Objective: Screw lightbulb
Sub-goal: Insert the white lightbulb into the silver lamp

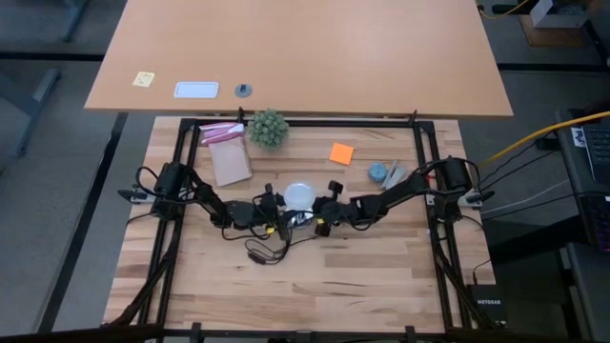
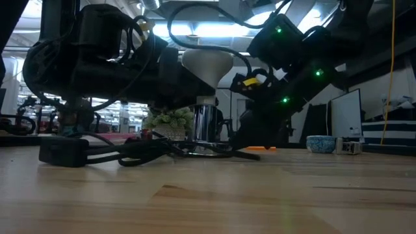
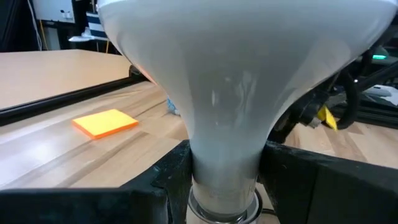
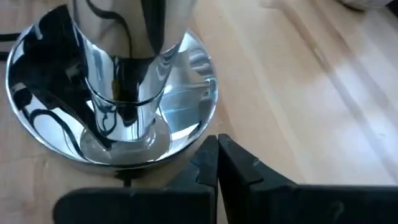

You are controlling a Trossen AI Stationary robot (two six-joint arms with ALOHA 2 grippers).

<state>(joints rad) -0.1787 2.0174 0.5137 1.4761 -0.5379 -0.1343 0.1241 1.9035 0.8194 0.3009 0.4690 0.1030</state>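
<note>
We count one lightbulb [image 3: 227,93], upright at the table's centre on one chrome socket base [image 4: 112,99]. Our left gripper [image 3: 224,180] grasps its neck; our right gripper [image 4: 216,165], fingers clenched empty, sits beside the base.

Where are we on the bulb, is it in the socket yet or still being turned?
Done: the lightbulb stands upright in the chrome socket base. In hand: the left gripper clamps the bulb's neck, while the right gripper, shut, is beside the base's rim. Left: whether it is fully screwed in cannot be seen; then release and withdraw.
</note>
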